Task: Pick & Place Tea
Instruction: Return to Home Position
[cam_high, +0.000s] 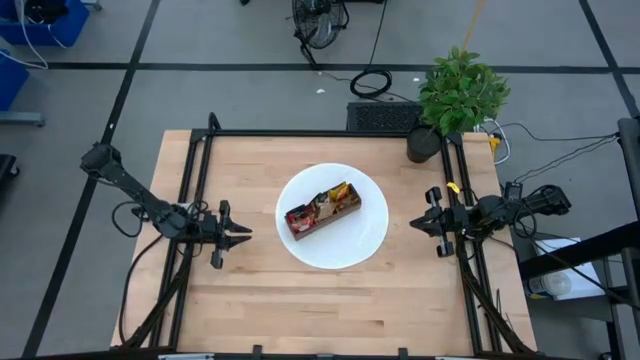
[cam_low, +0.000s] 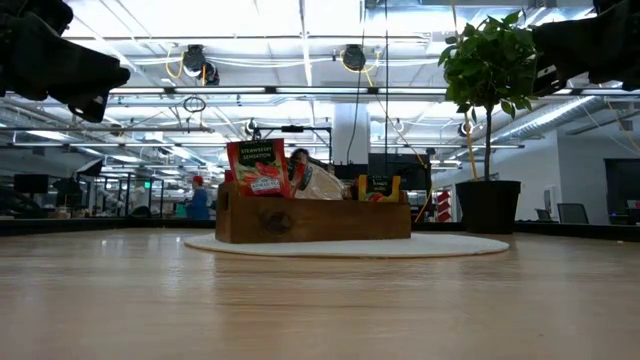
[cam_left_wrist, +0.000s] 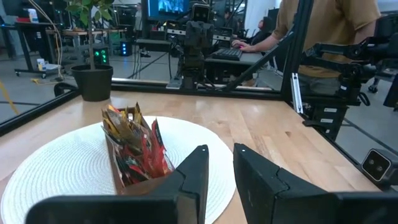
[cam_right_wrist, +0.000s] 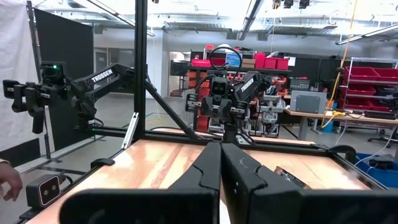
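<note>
Overhead, table-level, two wrist cameras; tray (cam_low: 320, 222) shared

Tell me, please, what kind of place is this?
Probably a robotics lab in a large open workshop hall. Another robot arm station stands beyond the table, red storage bins line the back, and a person works at a keyboard nearby.
</note>
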